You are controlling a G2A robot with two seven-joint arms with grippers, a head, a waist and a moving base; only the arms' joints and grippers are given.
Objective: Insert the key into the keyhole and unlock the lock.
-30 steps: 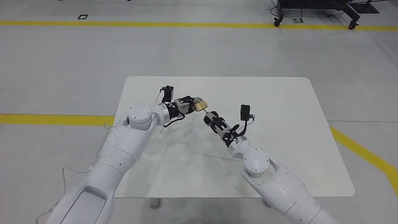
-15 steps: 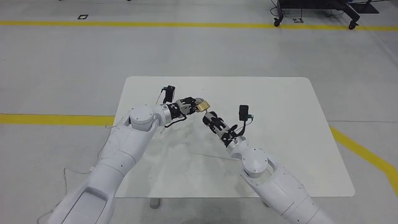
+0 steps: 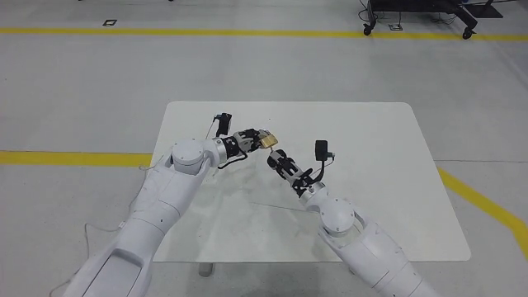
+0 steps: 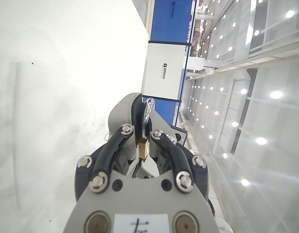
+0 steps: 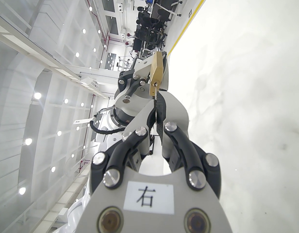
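The left tool (image 3: 257, 138) clamps the lock (image 5: 156, 71) over the bench (image 3: 371, 132), at 10 o'clock of centre. The right tool (image 5: 158, 95), at the lock's 5 o'clock, pinches the key (image 5: 154, 100), its tip at the keyhole (image 5: 154, 83). Best to line blade with keyway, push straight, then twist.

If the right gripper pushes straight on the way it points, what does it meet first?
The padlock, keyhole end on, held by the left gripper. The key in the right gripper has its tip at that face; whether it is inside the keyhole is unclear.
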